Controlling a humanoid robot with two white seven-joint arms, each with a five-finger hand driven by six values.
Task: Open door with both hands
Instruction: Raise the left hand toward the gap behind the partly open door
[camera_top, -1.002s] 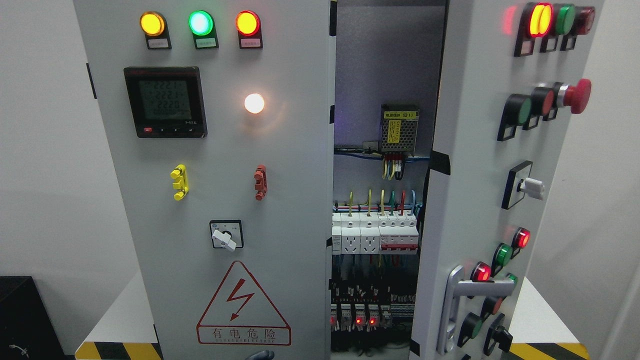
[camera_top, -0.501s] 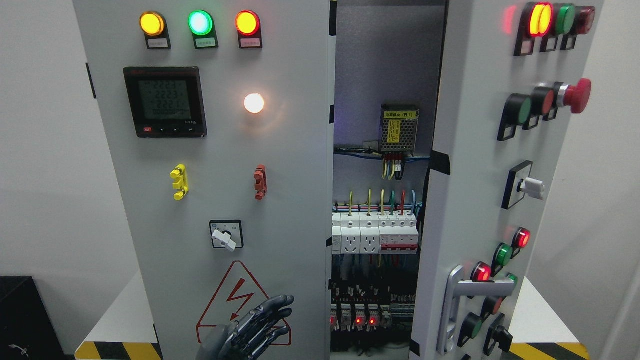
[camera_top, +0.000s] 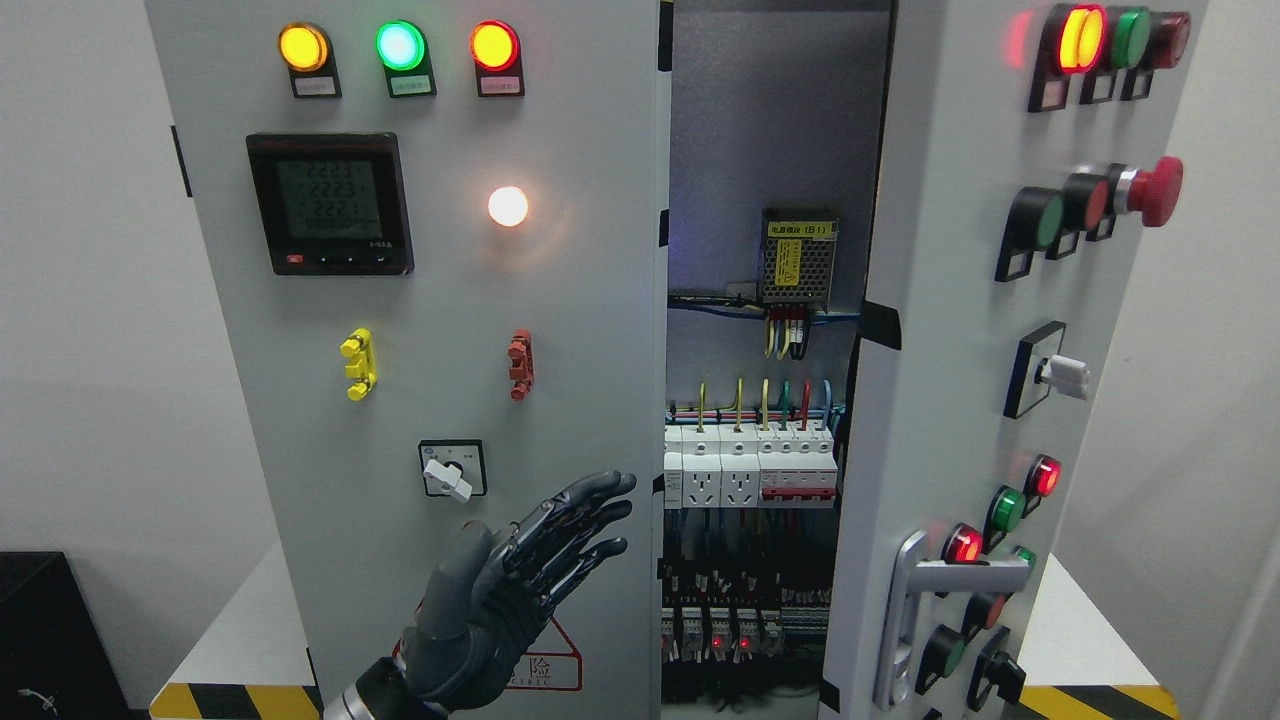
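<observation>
Left robot hand (camera_top: 520, 590) nearest the camera, fingers spread and holding nothing, tips aimed at the free edge of the left door (camera_top: 450, 300), which looks shut or barely ajar; no right robot hand in view. Right door (camera_top: 960, 360) beyond is swung partly out, with breakers and wiring (camera_top: 750, 470) showing in the gap between the doors. Risk: fingertips could slide off the thin edge, or overshoot into the live cabinet interior and snag the wiring.
</observation>
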